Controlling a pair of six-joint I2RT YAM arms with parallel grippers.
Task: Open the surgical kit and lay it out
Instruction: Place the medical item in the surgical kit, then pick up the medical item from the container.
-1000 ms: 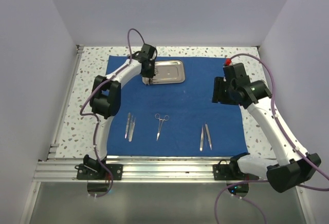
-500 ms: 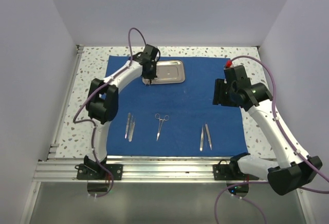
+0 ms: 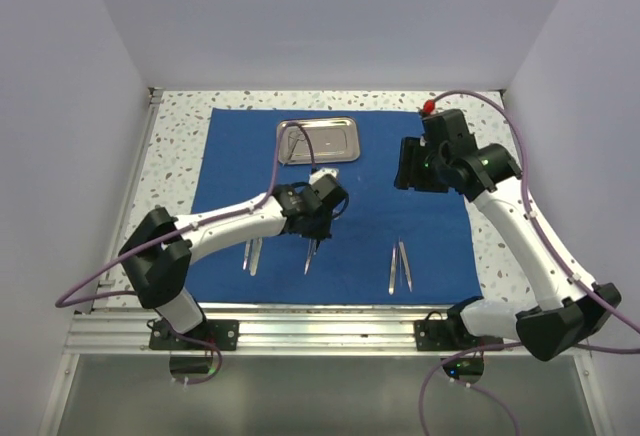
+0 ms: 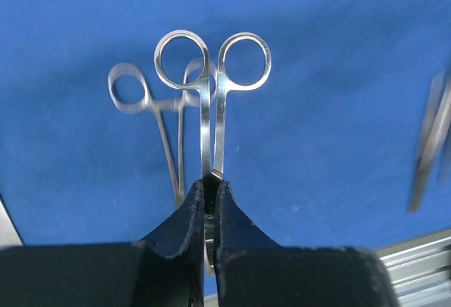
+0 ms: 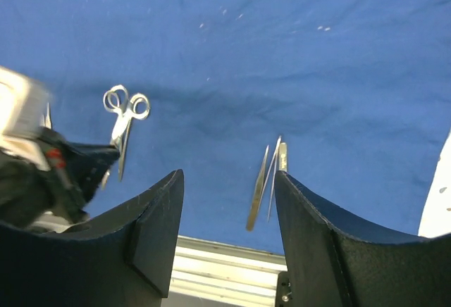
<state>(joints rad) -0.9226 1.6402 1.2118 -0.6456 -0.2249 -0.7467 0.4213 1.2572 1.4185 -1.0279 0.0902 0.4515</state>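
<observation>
Scissors (image 4: 219, 131) with ring handles are clamped at the shanks by the left gripper (image 4: 209, 184), its fingers (image 4: 187, 215) pressed shut on the steel. The rings point away from the wrist, above the royal-blue cloth wrap (image 3: 420, 226). A second ring-handled instrument (image 4: 165, 145), blurred, shows just to the left of the held pair. The cloth wrap lies spread flat on the speckled table (image 3: 180, 136). The steel tray (image 3: 318, 141) sits at the far edge of the cloth. One pair of tweezers (image 3: 250, 254) lies near the front left, and another pair (image 3: 400, 268) lies front right. The right gripper (image 5: 227, 180) hangs over the cloth's right side, fingers spread apart with nothing between them.
</observation>
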